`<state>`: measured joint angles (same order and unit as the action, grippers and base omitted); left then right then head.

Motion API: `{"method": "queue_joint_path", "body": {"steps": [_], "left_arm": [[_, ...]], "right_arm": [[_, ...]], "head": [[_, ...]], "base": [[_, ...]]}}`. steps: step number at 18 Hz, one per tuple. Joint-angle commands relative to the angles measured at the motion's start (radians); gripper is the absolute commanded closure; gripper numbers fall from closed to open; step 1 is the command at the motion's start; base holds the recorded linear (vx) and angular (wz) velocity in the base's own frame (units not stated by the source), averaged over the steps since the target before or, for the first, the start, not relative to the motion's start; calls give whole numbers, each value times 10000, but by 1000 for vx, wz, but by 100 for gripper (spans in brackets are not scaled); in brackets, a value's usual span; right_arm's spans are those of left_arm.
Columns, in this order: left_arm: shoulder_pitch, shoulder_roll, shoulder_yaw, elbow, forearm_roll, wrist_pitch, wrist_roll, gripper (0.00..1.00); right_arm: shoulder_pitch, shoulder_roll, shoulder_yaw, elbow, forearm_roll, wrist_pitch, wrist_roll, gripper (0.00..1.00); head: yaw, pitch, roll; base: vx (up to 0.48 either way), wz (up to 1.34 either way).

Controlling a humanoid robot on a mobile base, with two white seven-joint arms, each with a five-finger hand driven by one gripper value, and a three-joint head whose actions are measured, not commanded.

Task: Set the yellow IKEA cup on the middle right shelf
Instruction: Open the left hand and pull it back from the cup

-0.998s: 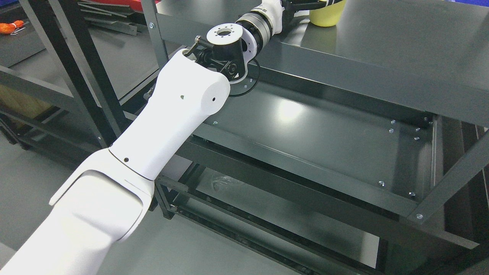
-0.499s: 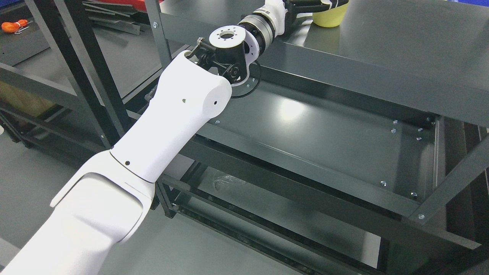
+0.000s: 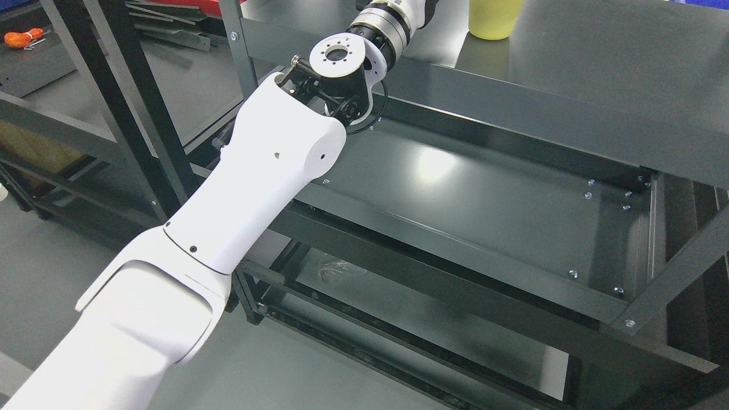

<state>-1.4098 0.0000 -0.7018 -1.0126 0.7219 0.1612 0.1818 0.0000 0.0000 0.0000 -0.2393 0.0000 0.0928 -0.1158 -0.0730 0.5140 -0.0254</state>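
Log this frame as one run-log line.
arm: left arm reaching up to top shelf | hand: out of frame | yellow cup: upright on top shelf | shelf below: bare

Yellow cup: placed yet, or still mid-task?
Looks done: the yellow cup stands upright on the upper shelf surface, nothing visibly gripping it. In hand: the left arm reaches up along that shelf; its hand is cut off by the frame top. Left: pull the arm clear.

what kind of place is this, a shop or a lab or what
Most likely a workshop or robot test lab: dark bolted metal shelving, a second steel rack with loose metal parts behind, and a plain grey floor.
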Motion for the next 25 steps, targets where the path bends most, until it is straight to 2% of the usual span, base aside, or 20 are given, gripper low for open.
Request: {"method": "queue_joint_path", "body": {"steps": [1, 5, 8, 13, 20, 25], "left_arm": [[184, 175, 283, -473, -729, -124, 38, 1], [690, 175, 636, -1178, -1386, -735, 23, 1], [1104, 175, 836, -1485, -2583, -1747, 7, 1], [1748, 175, 974, -1822, -3230, -3036, 23, 1], [3435, 1119, 1572, -3876, -3323, -4356, -54, 1], [5242, 2390, 1252, -5351, -3384, -6010, -54, 1]], "right_arm": [[138, -175, 169, 0, -245, 8, -8, 1], [138, -175, 169, 0, -245, 8, -8, 1], [138, -175, 169, 0, -245, 8, -8, 1], [123, -175, 169, 0, -245, 8, -8, 1], [138, -175, 169, 0, -245, 8, -8, 1], [138, -175, 169, 0, -245, 8, -8, 1]], "head": [[0, 0, 0], [0, 0, 0], [0, 0, 0], [0, 0, 0], [0, 0, 0], [0, 0, 0]], "base": [[0, 0], [-20, 8], [-28, 17], [-41, -57], [-83, -131], [-114, -29]]}}
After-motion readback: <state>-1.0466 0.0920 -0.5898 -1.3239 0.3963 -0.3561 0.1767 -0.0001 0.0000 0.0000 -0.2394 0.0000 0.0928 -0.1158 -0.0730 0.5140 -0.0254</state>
